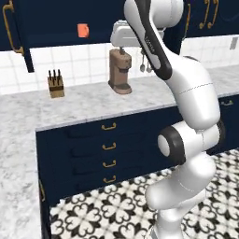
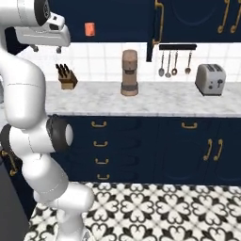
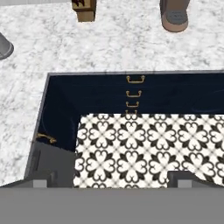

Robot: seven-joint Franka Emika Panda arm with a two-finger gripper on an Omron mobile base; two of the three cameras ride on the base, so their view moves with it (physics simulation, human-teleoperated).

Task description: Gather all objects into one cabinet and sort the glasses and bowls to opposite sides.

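step: early, approach, nothing gathered yet
gripper (image 3: 112, 179): wide open, empty, held high over floor
orange-red cup (image 1: 83, 30): on dark navy cabinet (image 1: 51, 18) shelf (above table (image 1: 93, 105))
next: reach up to cup

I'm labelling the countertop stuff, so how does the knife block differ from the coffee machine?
The knife block is short, squat and yellowish, with dark handles sticking up; the coffee machine is taller, slimmer and brown. The block stands left of the machine. Both stand upright on the marble counter near the tiled wall.
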